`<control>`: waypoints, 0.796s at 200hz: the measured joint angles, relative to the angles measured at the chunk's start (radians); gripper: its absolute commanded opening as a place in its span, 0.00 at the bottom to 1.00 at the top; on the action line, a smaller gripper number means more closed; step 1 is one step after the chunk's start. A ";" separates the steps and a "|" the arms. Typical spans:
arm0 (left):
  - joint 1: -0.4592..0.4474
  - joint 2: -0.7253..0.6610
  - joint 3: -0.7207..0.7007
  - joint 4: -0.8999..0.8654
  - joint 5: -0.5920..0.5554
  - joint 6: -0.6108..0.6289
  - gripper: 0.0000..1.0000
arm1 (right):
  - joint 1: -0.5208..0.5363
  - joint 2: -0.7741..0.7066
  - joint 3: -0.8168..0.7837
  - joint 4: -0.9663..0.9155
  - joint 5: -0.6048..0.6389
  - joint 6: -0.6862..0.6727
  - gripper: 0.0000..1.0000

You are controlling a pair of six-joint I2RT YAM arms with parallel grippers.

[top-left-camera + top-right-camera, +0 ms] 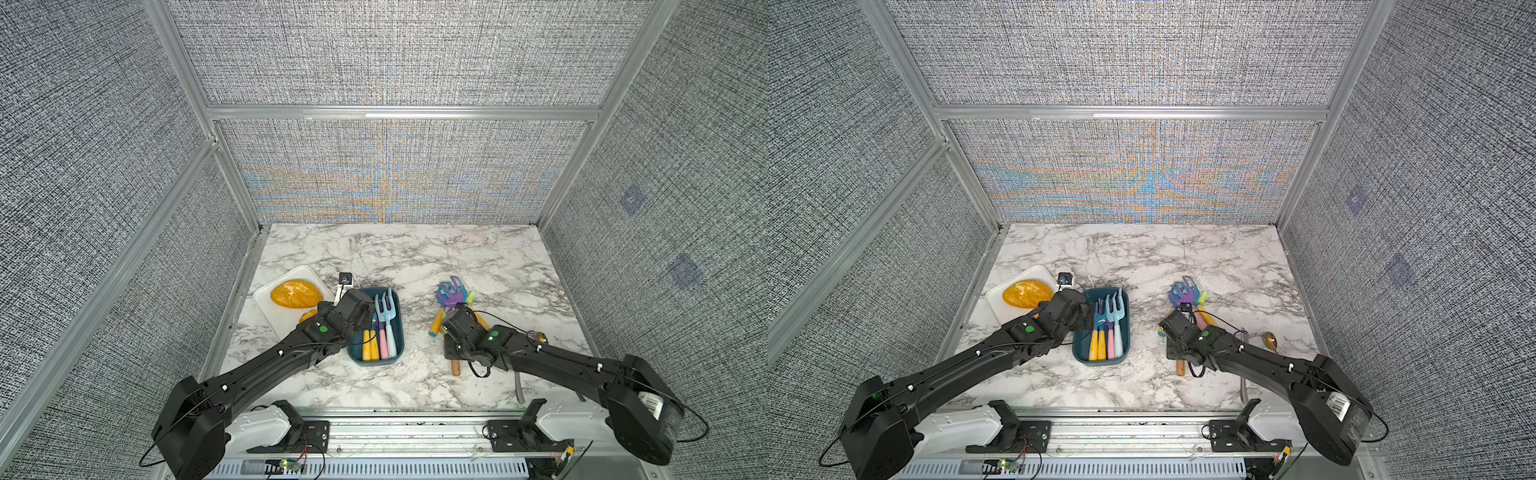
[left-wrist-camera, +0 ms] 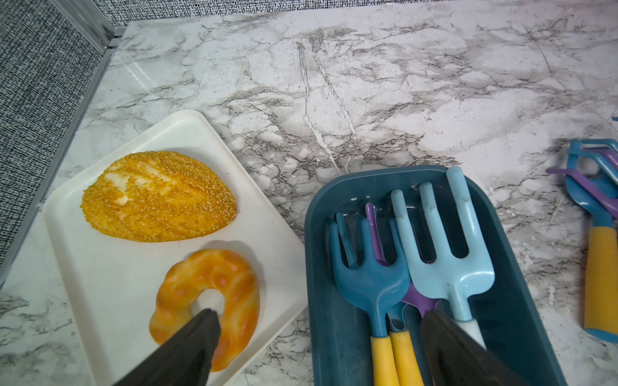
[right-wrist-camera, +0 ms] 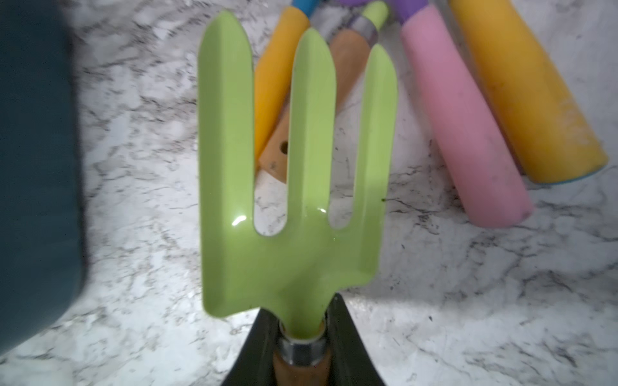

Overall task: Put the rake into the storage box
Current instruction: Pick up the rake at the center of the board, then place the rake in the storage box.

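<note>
Clamping light-green three-tined rake (image 3: 294, 200) at neck, likely steadying head, were right jaws; left jaws stood wide at dark teal plastic storage box (image 2: 314, 267).

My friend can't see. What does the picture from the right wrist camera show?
A light green three-pronged metal rake fills the view, its neck pinched between the black fingers of the right gripper. Beyond it, a pink handle, two yellow handles and a wooden handle lie on the white marble table, with a blurry dark teal storage box at the picture's edge.
</note>
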 measured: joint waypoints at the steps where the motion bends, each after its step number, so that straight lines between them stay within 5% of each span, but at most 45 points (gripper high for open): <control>1: 0.000 0.000 0.000 0.000 0.000 0.000 0.99 | 0.001 -0.002 0.001 0.000 0.000 0.000 0.00; 57: 0.008 -0.032 -0.025 0.004 -0.029 -0.005 0.99 | 0.043 0.009 0.119 0.080 -0.127 -0.018 0.00; 159: 0.104 -0.160 -0.096 0.029 -0.010 -0.060 0.99 | 0.158 0.415 0.461 0.283 -0.332 0.005 0.00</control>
